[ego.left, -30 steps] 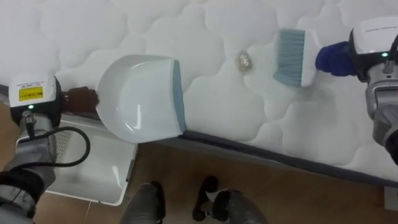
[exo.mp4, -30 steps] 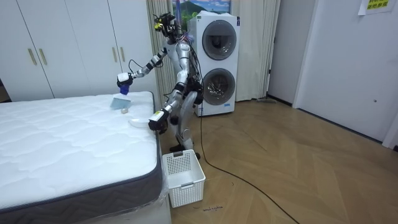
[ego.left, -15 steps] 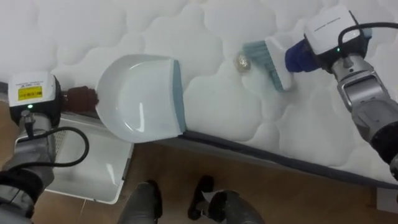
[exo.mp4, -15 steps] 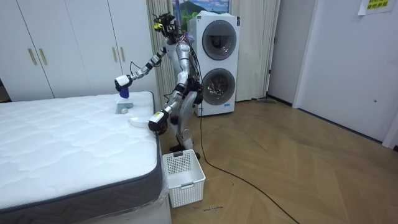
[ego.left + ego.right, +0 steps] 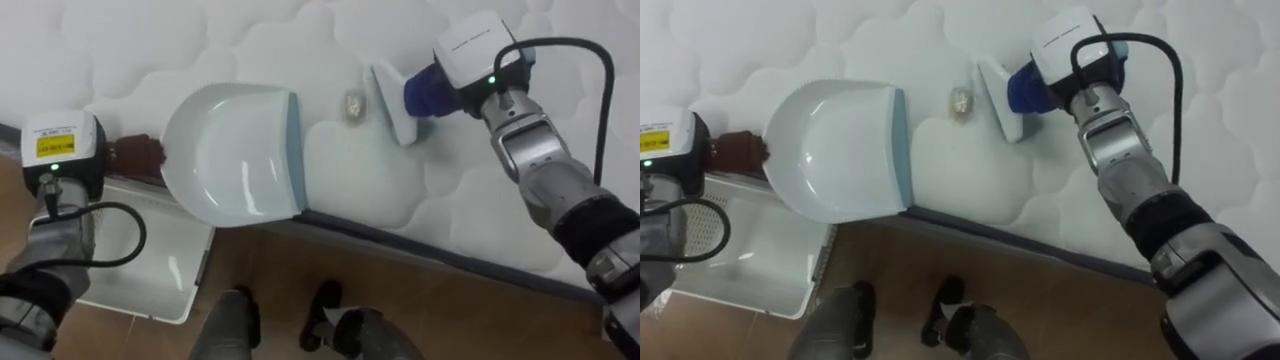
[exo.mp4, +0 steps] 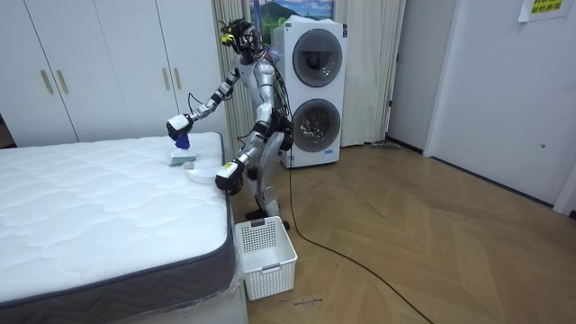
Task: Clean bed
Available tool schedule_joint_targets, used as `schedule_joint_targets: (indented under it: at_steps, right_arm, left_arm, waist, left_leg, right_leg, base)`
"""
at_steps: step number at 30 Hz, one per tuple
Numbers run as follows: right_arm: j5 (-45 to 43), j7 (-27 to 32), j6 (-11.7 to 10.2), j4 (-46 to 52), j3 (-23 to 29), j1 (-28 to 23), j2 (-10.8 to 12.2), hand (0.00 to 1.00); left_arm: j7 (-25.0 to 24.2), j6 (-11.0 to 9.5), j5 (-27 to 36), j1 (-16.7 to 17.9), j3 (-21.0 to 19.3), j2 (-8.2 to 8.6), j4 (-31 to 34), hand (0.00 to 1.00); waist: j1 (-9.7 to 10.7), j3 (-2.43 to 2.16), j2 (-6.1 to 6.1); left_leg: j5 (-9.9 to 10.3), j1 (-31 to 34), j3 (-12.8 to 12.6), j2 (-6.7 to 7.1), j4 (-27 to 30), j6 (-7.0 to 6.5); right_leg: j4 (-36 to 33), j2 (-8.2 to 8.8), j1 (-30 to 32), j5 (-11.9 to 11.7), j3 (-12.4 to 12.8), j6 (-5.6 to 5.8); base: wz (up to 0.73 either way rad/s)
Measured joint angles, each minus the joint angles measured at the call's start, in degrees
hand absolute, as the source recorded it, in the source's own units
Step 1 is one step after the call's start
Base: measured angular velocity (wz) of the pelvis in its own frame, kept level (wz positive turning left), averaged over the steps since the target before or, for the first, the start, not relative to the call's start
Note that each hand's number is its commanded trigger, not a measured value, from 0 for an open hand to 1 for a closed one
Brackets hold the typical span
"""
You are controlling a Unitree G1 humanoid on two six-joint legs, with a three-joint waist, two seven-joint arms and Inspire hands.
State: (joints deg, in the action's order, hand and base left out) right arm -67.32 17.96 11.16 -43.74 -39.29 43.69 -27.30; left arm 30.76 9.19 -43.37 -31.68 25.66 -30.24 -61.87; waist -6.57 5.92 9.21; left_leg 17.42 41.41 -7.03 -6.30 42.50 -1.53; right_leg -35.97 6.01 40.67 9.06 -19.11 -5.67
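Brush [image 5: 388,97] has pushed wad [image 5: 353,107] nearer dustpan [image 5: 235,155]; left hand [image 5: 60,150]: dustpan, right hand [image 5: 472,52]: brush.

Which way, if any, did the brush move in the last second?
Yes: the brush swept left toward the dustpan, now beside the scrap on the mattress.

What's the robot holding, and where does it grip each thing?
Left robot hand: the dustpan, by its handle. Right robot hand: the brush, by its blue handle.

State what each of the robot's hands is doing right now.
Left hand: closed on the dustpan handle.
Right hand: closed on the brush handle.
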Motion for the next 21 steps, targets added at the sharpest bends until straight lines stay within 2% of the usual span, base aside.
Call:
schedule_joint_targets:
  at_steps: [2, 5, 10, 18, 21]
  right_arm:
    - [2.11, -0.95, -0.65, 0.91, 0.00, -0.03, 0.26, 1.00]
    - [2.32, -2.27, -1.64, 2.19, 0.00, -0.02, 0.62, 1.00]
    - [8.06, -4.67, -2.36, 2.84, 0.00, -0.01, 2.60, 1.00]
    - [18.92, -9.46, -4.39, 6.30, 0.02, -0.05, 4.10, 1.00]
    - [22.64, -9.94, -4.79, 6.27, 0.02, -0.05, 4.27, 1.00]
  left_arm:
    - [-0.13, -0.14, -0.03, 0.11, 0.01, 0.82, -0.02, 1.00]
    - [-0.15, -0.47, -0.08, 0.45, 0.16, 1.23, -0.15, 1.00]
    - [-0.16, -0.79, 0.03, 0.55, 0.69, 1.61, -1.08, 1.00]
    - [-0.16, -1.24, -0.22, 0.54, 0.65, 1.81, -1.05, 1.00]
    - [-0.13, -1.24, -0.96, 0.53, 0.65, 1.81, -1.05, 1.00]
  waist:
    - [-0.77, -0.01, -0.99]
    - [-1.59, -0.04, -1.65]
    - [-1.29, -0.05, -2.01]
    - [-1.55, -0.10, -2.25]
    - [-1.55, -0.11, -2.32]
  left_leg:
    - [0.00, -0.08, -0.27, 0.05, -0.07, 0.00]
    - [-0.07, -0.78, -0.65, 0.19, -0.62, 0.08]
    - [-0.29, -2.13, -0.76, 0.38, -1.48, 0.42]
    - [-0.40, -2.09, -0.47, 0.60, -1.82, 0.60]
    - [-0.40, -2.09, -0.33, 0.87, -1.83, 0.59]
  right_leg:
    - [-0.06, -0.01, 0.05, 0.01, 0.07, 0.01]
    - [-0.23, 0.05, 0.04, 0.03, 0.51, 0.00]
    - [0.03, 0.23, -1.10, 0.36, 0.60, -0.15]
    - [0.01, 0.16, -1.05, 0.58, 0.30, -0.17]
    - [-0.31, 0.81, -0.98, 0.64, 0.13, -0.10]
  base:
    - [0.00]
    - [-0.06]
    - [0.01]
    - [0.01]
    - [0.03]
